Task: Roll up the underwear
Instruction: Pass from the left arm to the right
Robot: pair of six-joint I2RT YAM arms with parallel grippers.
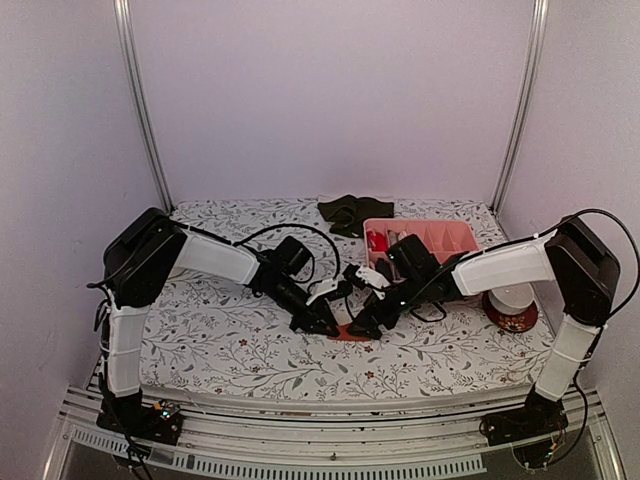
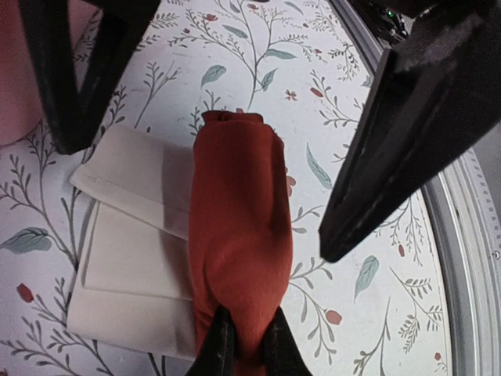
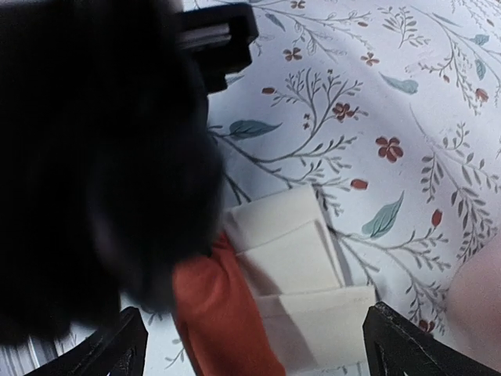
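Rust-red underwear [image 2: 239, 251] lies partly rolled, its whitish part folded. The left gripper [image 2: 197, 202] grips the roll, nearly closed. The right gripper [image 3: 254, 312] gapes.

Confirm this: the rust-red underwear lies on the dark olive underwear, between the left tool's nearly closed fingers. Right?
Not quite. The rust-red underwear lies on the floral table top instead, as the left wrist view shows. It does sit between the left tool's nearly closed fingers.
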